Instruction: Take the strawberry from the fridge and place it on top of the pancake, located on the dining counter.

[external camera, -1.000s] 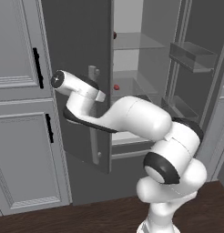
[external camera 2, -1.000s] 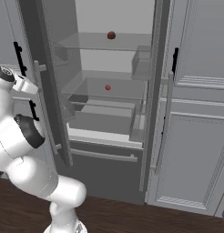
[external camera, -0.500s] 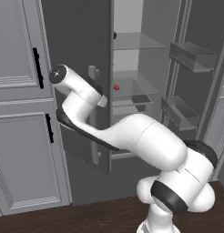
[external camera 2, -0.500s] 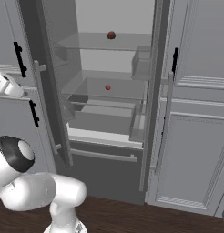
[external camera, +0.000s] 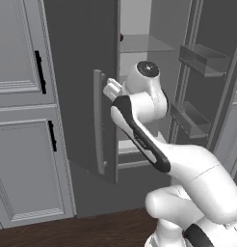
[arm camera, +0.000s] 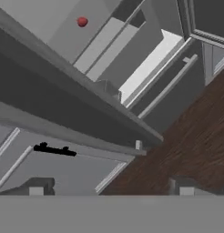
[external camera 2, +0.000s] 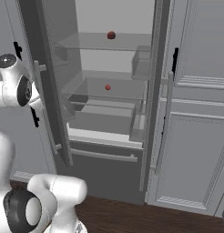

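The dark grey fridge [external camera 2: 41,91] stands with both doors swung open, its glass shelves showing. Two small red fruits lie inside, one on the upper shelf [external camera 2: 111,35] and one on the shelf below [external camera 2: 107,87]; they are too small to tell which is the strawberry. In the hand view one red fruit [arm camera: 82,21] sits far off at the top. My gripper [external camera: 111,89] hangs open and empty beside the top of the left door's handle [external camera: 98,123], outside the fridge. Its fingertips [arm camera: 36,188] stand wide apart. The pancake and the dining counter are out of view.
Light grey panelled cabinets [external camera: 24,120] with black handles flank the fridge on both sides. The open left door [external camera: 82,72] stands between my hand and the shelves. Door bins [external camera: 202,58] hang on the right door. Dark wood floor [external camera 2: 132,218] lies below.
The arm has swung to the right, from the cabinet side across the front of the left door toward its edge. The jaws stay wide. The fridge and fruits have not moved.
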Robot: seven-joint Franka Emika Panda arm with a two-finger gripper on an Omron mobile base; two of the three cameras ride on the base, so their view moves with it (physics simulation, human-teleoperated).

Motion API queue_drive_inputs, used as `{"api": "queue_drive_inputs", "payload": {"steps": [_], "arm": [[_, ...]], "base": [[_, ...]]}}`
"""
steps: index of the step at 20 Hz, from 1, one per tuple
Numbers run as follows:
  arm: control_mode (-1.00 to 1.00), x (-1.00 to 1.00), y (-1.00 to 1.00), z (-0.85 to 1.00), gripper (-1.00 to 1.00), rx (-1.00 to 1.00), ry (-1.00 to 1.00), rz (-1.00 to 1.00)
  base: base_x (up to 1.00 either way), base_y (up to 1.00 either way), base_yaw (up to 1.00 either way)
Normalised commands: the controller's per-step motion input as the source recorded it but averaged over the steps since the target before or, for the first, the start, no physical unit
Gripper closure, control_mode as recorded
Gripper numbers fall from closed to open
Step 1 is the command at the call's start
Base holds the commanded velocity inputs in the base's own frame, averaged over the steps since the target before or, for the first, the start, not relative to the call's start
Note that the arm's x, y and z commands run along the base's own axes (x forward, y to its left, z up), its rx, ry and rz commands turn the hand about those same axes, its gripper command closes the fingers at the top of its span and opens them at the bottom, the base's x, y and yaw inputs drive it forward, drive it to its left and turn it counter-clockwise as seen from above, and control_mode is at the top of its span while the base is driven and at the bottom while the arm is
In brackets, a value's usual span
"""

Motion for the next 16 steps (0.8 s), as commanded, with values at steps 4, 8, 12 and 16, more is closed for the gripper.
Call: {"api": "queue_drive_inputs", "payload": {"steps": [4,8,12,16], "arm": [[-1.00,0.50,-0.87,0.00,-1.00,0.60,0.50,0.00],[-1.00,0.69,-0.50,0.07,-1.00,0.57,0.54,0.00],[-1.00,0.57,-0.14,0.09,-1.00,0.42,0.37,0.00],[-1.00,0.94,0.11,0.00,-1.00,0.36,0.40,0.01]], "base": [[0.00,0.00,0.00],[0.00,0.00,0.00],[0.00,0.00,0.00],[0.00,0.00,0.00]]}}
